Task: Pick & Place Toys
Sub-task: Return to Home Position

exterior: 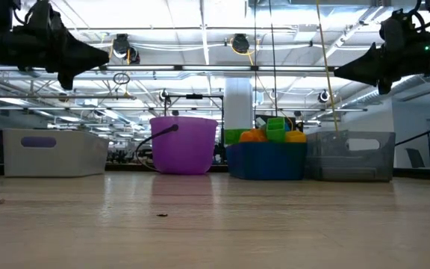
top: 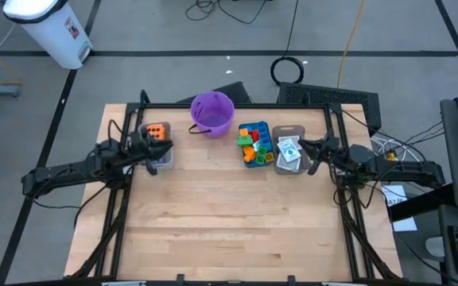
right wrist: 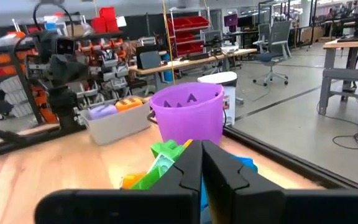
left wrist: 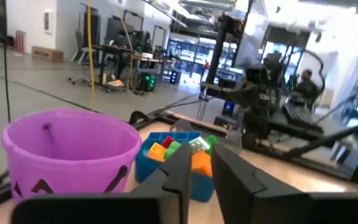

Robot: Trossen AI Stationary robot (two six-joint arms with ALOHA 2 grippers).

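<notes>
The toys lie in three bins along the table's far side. Bright bricks (top: 253,141) fill a blue bin (top: 259,163). An orange die (top: 157,131) sits in a grey bin (top: 159,163). Picture cards (top: 290,151) lie in a clear bin (top: 289,169). My left gripper (top: 168,146) hovers level over the grey bin, raised well above the table (exterior: 104,54); a narrow gap shows between its fingers (left wrist: 202,152), with nothing in it. My right gripper (top: 304,148) hovers level beside the clear bin (exterior: 339,72), with its fingers shut together (right wrist: 202,148) on nothing.
A purple bucket (top: 211,111) stands at the far edge between the grey and blue bins. Black frame rails (top: 114,199) run along both sides of the table. The bare wooden top (top: 229,222) stretches across the near half.
</notes>
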